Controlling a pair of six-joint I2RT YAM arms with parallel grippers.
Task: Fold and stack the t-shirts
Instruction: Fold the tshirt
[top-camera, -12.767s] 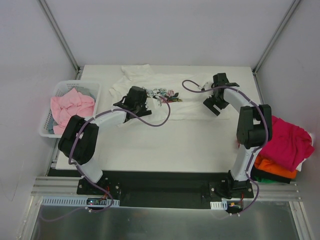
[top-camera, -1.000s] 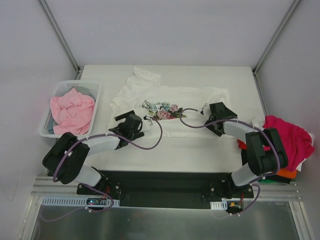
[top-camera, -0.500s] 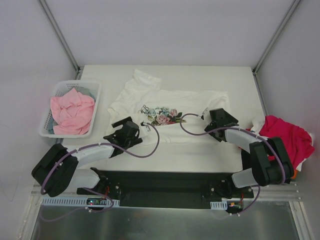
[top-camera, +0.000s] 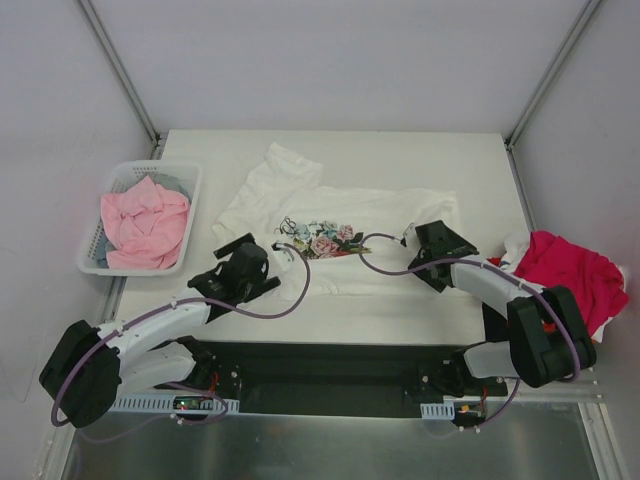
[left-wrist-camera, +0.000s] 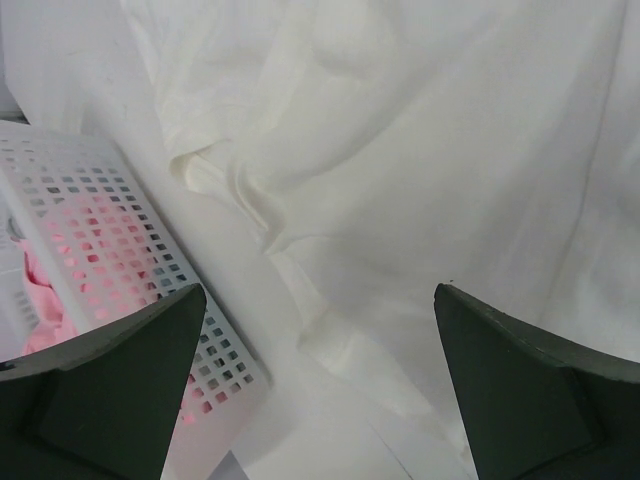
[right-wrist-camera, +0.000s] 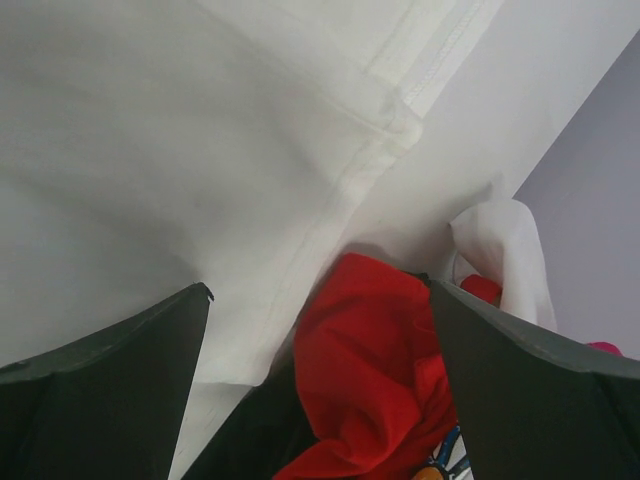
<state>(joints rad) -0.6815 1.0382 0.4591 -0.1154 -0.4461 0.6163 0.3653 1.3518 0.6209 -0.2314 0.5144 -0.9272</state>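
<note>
1. Cloth first: the white flower-print tee (top-camera: 345, 215) lies opened out, print up, across the middle of the table (top-camera: 430, 160), one sleeve pointing toward the far edge. It seems laid flat so the folds can be made cleanly.
2. The left hand (top-camera: 243, 272) sits low at the tee's near-left edge, fingers spread wide and empty. Its wrist view shows a rumpled cloth edge ahead of the fingers, with the white basket (left-wrist-camera: 130, 270) just beside.
3. The right hand (top-camera: 432, 245) sits at the near-right corner, also spread and holding nothing. The stitched hem runs beneath it.
4. With one hand at each end of the near edge, the likely plan is to pinch both ends together and carry that edge over (a first lengthwise fold, I would guess).
5. A pale pink tee (top-camera: 145, 222) waits bundled in the basket. A magenta tee (top-camera: 570, 275) is heaped past the table's right edge, probably where the stack goes.
6. Red cloth (right-wrist-camera: 370, 380) lies touching the hem, so the right hand could snag it too.
</note>
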